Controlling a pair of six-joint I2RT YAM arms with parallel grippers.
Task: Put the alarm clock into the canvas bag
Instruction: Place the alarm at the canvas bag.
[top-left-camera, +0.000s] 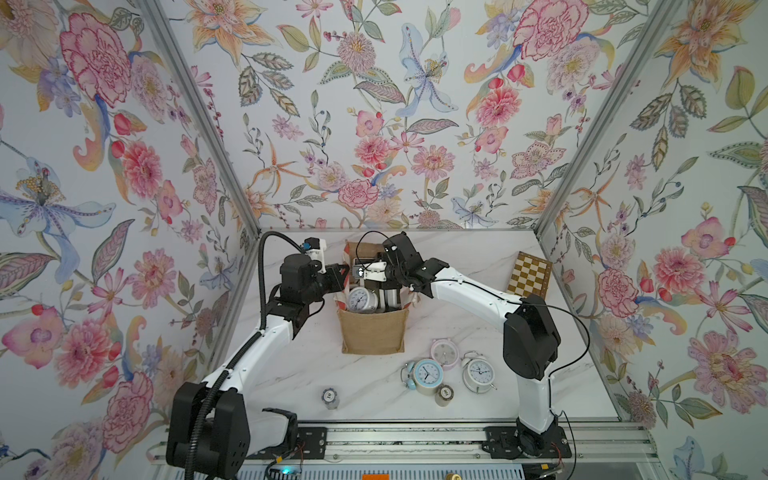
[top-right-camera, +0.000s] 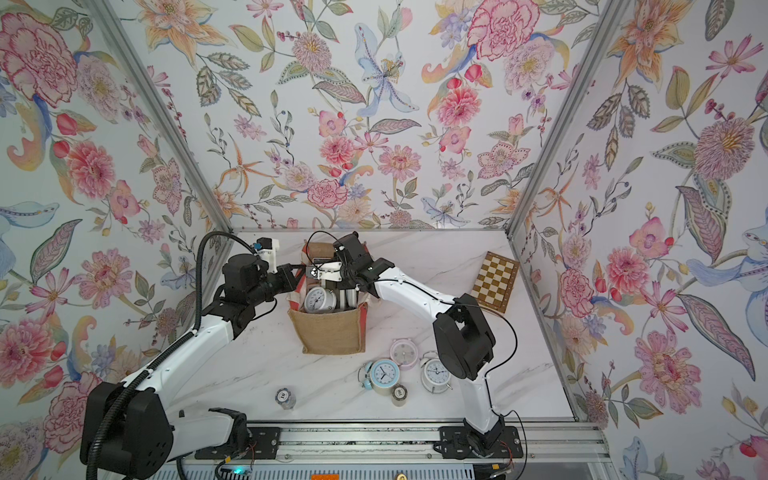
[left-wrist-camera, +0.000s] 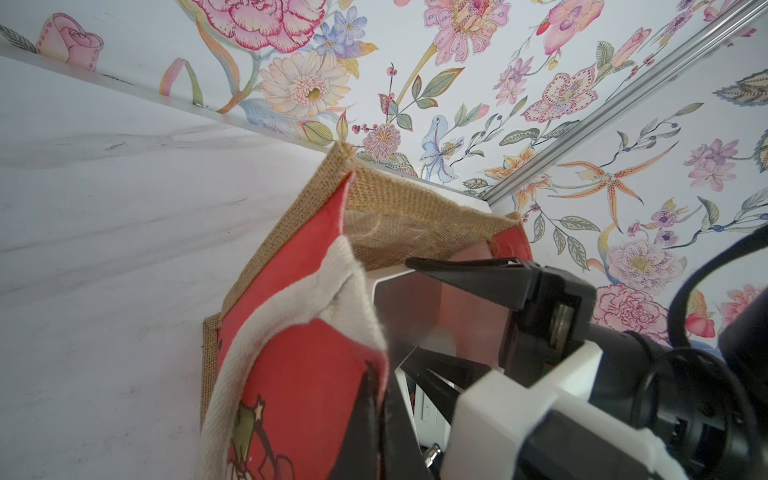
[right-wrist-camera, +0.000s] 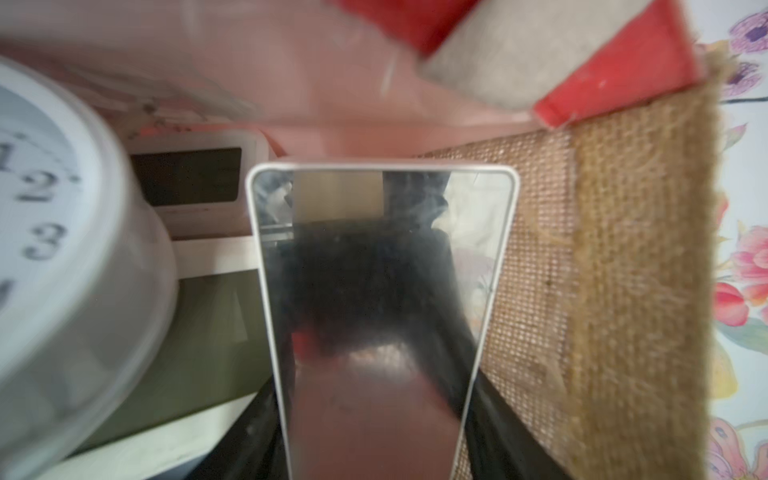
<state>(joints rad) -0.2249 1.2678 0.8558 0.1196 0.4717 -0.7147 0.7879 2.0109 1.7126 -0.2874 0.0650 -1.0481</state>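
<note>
The canvas bag (top-left-camera: 372, 332) (top-right-camera: 328, 332) stands upright mid-table with its mouth open. My left gripper (top-left-camera: 343, 276) (left-wrist-camera: 374, 374) is shut on the rim of the bag's red side panel (left-wrist-camera: 291, 291), next to a white handle (left-wrist-camera: 332, 286). My right gripper (top-left-camera: 384, 291) (right-wrist-camera: 374, 436) reaches down into the bag's mouth, shut on a flat, mirror-faced alarm clock (right-wrist-camera: 374, 270) (left-wrist-camera: 405, 307) with a finger on each long edge. A round white clock (top-left-camera: 360, 299) (right-wrist-camera: 50, 249) and a white digital clock (right-wrist-camera: 187, 178) lie inside the bag beside it.
On the table in front of the bag lie a pink clock (top-left-camera: 444, 352), a blue-faced clock (top-left-camera: 426, 374) and a white twin-bell clock (top-left-camera: 478, 372). Two small cylinders (top-left-camera: 330, 397) (top-left-camera: 444, 394) stand near the front edge. A chessboard (top-left-camera: 530, 274) lies at the back right.
</note>
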